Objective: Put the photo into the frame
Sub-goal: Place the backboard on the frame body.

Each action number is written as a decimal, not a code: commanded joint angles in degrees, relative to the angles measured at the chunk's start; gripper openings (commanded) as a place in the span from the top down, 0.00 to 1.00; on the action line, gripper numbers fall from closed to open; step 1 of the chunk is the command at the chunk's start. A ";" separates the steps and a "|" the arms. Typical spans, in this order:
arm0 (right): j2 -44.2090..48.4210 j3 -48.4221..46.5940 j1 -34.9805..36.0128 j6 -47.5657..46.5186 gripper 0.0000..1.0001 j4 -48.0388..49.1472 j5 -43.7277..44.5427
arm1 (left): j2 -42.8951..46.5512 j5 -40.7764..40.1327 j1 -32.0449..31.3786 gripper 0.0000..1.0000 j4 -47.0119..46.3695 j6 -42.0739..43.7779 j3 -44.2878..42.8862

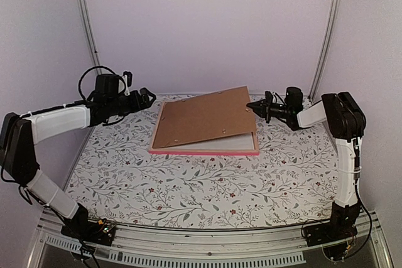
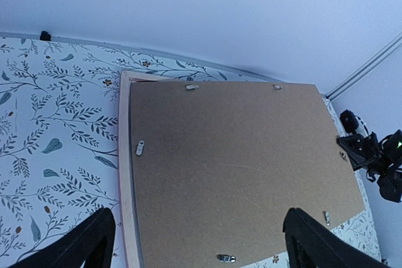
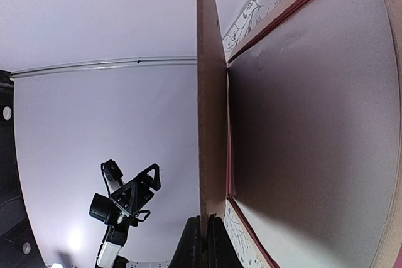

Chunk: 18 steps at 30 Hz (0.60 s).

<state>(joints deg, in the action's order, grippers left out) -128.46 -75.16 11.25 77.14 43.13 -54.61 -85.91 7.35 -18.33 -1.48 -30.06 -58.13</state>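
The right gripper pinches the raised right edge of the brown board over the pink frame; the left gripper hangs spread wide, middle-left, apart.

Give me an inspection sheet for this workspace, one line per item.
Surface: floral-print table cover, lying flat.
Job's things: pink frame lies flat on the cover; photo lies in the frame, its pale back showing.
Clutter: brown backing board tilted over the frame, its right corner raised.
Hands: left hand open, hovering off the frame's far left corner, holding nothing; right hand shut on the backing board's raised corner.
Cables: black loop above the left wrist; wiring at the right arm's base.
Surroundings: pale walls; metal posts at the back corners.
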 commanded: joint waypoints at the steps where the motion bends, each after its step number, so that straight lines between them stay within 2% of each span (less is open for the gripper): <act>1: -1.14 -2.85 -0.01 0.31 1.00 3.63 -1.77 | -0.99 1.06 0.82 0.04 -1.51 0.62 0.34; 18: -2.77 -4.60 -0.41 -2.08 1.00 1.99 -1.29 | -1.20 1.61 1.10 0.04 -1.52 0.80 0.89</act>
<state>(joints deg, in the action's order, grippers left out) -130.04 -77.23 11.18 75.57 42.61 -54.78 -86.72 8.45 -17.91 -1.50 -30.02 -58.13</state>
